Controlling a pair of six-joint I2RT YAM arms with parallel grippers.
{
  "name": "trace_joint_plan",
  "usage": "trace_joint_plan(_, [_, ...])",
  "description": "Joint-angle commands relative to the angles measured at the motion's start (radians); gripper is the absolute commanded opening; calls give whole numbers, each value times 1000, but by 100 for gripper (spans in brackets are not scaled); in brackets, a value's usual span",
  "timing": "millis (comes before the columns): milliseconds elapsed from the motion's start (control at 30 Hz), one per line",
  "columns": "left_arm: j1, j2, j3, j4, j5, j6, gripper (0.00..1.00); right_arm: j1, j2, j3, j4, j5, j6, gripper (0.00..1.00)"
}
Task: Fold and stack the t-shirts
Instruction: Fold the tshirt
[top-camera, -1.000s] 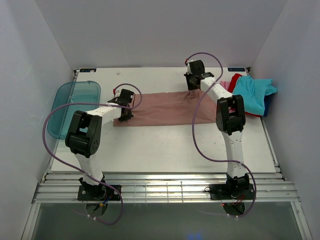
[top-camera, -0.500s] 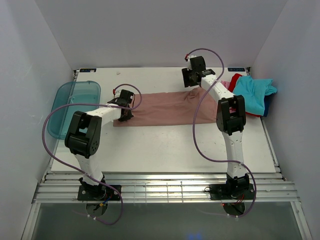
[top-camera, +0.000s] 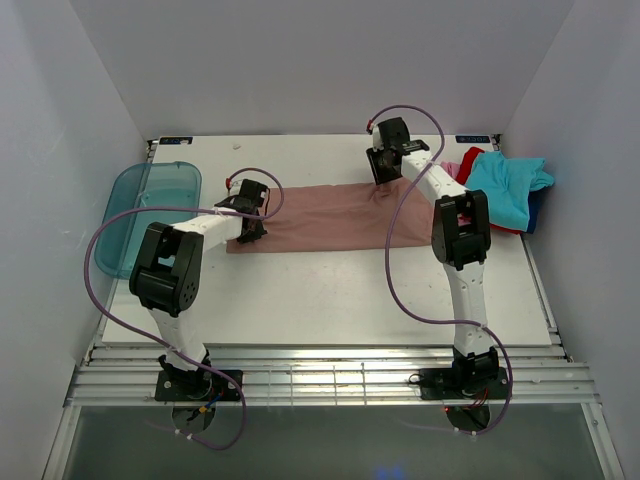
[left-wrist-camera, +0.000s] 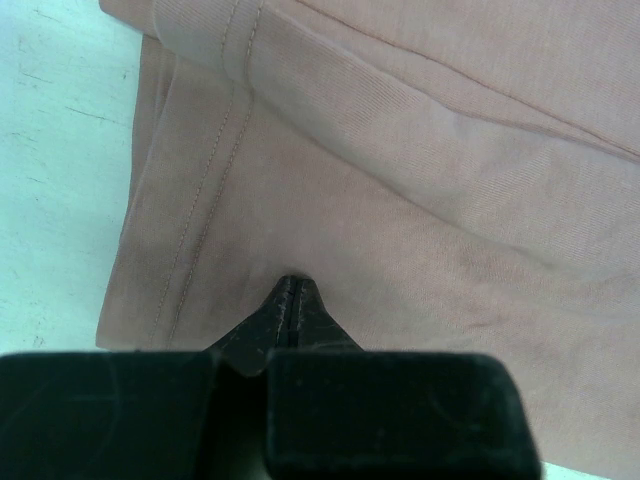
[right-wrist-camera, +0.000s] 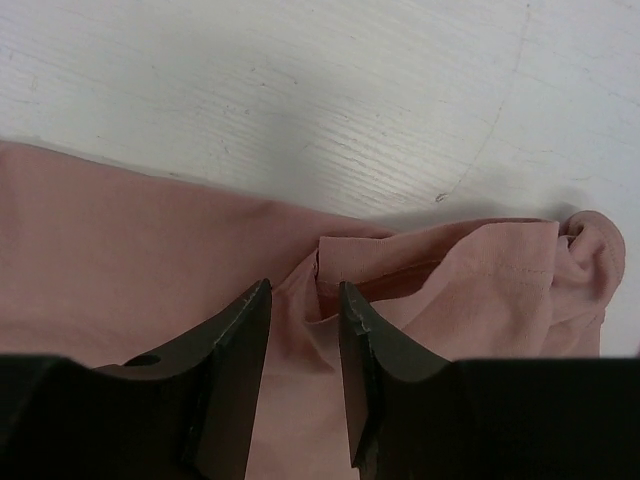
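A dusty-pink t-shirt (top-camera: 330, 215) lies folded into a long strip across the middle of the table. My left gripper (top-camera: 250, 224) rests on its left end. In the left wrist view this gripper (left-wrist-camera: 290, 287) is shut, its tips pressed onto the cloth (left-wrist-camera: 430, 180) near the hemmed edge. My right gripper (top-camera: 383, 182) is over the shirt's far right edge. In the right wrist view it (right-wrist-camera: 305, 300) is open, with the jaws on either side of a small raised fold of pink cloth (right-wrist-camera: 400, 262). A pile of turquoise (top-camera: 505, 185), red (top-camera: 470, 158) and dark blue (top-camera: 536, 212) t-shirts lies at the right.
A translucent teal tray (top-camera: 150, 215) sits at the table's left edge, partly overhanging it. White walls close in the back and both sides. Purple cables loop off both arms. The pile of shirts is close beside the right arm's elbow.
My right gripper drifted slightly left and back, then returned onto the shirt's far edge. The left gripper and the shirt have not moved.
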Motion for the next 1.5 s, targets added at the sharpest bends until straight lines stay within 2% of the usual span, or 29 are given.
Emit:
trace_joint_plan(0, [3,52,-64,-77,18,-9,0,1,10,0,-32,2,-20,39])
trace_joint_plan(267, [3,45,-72,-77,17,-13,0,5,33,0,-57,16,-26,34])
trace_joint_plan(367, [3,41,-75,-77,15,-13,0,3,37,-6,-57,28,-28,29])
trace_joint_plan(567, [3,35,-80,-77,11,-12,0,6,39,-8,-31,45,-22,11])
trace_joint_plan(867, [3,41,-86,-77,11,-16,0,5,-50,-34,90,45,46,11])
trace_joint_plan(1000, [3,43,-87,-76,11,-18,0,6,-39,0,95,56,61,11])
trace_joint_plan(1467, [3,48,-92,-76,3,-12,0,12,-61,-94,210,110,124,11])
